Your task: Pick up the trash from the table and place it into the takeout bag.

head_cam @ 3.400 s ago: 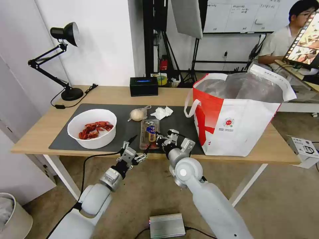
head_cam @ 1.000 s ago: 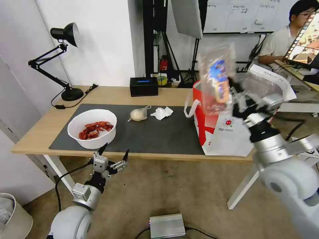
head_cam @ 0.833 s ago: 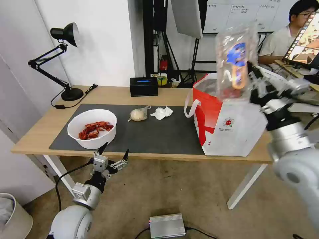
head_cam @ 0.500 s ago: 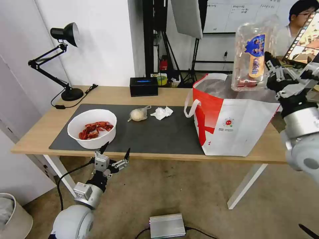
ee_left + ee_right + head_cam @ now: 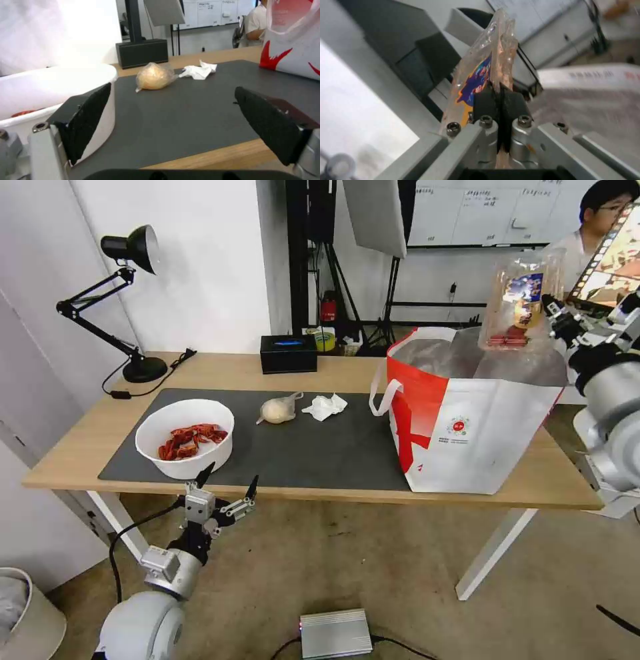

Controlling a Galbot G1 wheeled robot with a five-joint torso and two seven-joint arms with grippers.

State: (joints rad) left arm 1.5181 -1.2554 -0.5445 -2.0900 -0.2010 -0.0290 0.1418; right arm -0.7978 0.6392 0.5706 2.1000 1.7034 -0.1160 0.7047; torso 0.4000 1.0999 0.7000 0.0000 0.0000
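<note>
Left gripper idles wide open below the table edge. Just beyond it: bowl of red shells, then knotted bag and tissue, all uncollected. Farthest, right gripper pinches the clamshell box above the takeout bag, not yet released.

We see that the clamshell has left the mat, where it lay 3.4 s ago. The right gripper, clamped on its edge, has carried it up and over to the far right side of the bag. The left gripper has pulled back from the mat to below the table edge, by the bowl.
</note>
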